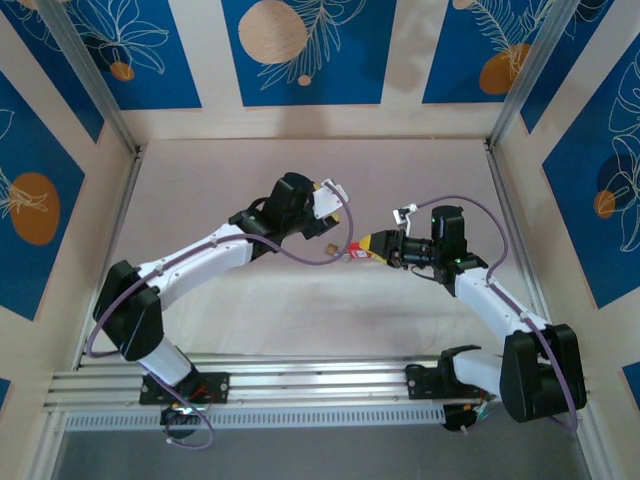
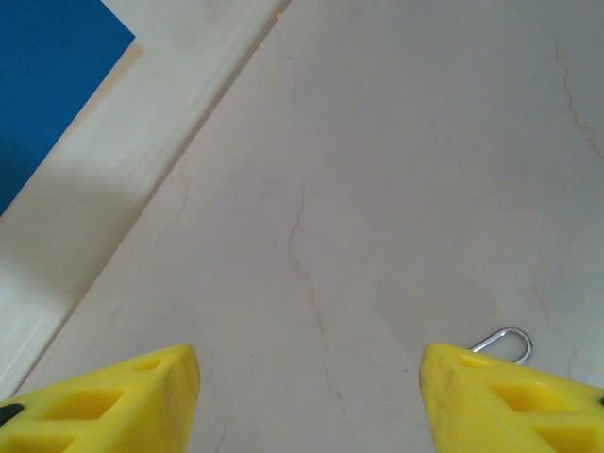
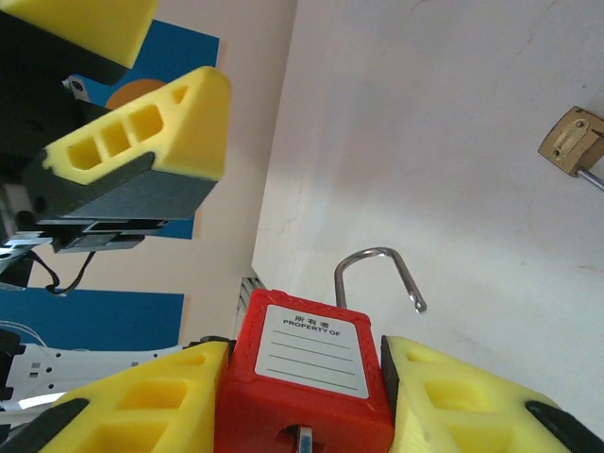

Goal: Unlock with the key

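From above, your left gripper (image 1: pixel 338 213) hangs just left of the red padlock (image 1: pixel 358 252), which your right gripper (image 1: pixel 372 245) pinches. A small brass padlock (image 1: pixel 328 245) lies on the tabletop (image 1: pixel 300 330) near the red one. Your left wrist view shows that gripper's fingers (image 2: pixel 123 396) spread wide with nothing between them. In your right wrist view the red padlock's shackle (image 3: pixel 373 252) stands swung open, and a silvery sliver that looks like the key (image 3: pixel 302 437) sits in its near end.
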Robot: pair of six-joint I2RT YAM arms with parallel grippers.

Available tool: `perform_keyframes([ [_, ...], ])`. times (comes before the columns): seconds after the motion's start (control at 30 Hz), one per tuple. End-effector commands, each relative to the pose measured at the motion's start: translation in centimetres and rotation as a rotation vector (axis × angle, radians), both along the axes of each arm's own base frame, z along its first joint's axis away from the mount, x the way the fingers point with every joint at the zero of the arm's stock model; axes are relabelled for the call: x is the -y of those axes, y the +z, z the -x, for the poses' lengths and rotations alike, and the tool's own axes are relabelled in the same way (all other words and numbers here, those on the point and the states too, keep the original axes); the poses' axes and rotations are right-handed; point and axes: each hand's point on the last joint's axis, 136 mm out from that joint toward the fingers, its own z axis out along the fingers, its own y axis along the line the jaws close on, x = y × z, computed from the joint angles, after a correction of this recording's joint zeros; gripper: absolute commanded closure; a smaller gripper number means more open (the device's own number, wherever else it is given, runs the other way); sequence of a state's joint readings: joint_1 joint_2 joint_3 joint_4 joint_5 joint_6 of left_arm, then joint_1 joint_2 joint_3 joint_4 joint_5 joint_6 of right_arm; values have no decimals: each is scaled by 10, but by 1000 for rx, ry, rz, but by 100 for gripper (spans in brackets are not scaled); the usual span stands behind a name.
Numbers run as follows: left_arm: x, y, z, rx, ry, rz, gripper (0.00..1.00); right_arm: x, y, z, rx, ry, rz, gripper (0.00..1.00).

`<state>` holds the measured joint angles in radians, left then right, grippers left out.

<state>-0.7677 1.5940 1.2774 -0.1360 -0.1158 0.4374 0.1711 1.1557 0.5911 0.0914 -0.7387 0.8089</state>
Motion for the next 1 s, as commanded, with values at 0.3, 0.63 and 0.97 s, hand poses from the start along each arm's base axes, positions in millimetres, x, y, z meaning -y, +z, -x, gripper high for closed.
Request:
perform_keyframes([
  [0.3, 12, 10, 55, 278, -114, 129, 27, 2, 11, -17, -19, -75, -7, 73],
  [0.63, 55, -1, 88, 417, -207, 37, 20, 2, 3, -19, -65, -121, -4, 73],
  [0.97, 73, -22, 82, 441, -233, -59, 18, 1, 7, -17, -58, -125, -9, 74],
])
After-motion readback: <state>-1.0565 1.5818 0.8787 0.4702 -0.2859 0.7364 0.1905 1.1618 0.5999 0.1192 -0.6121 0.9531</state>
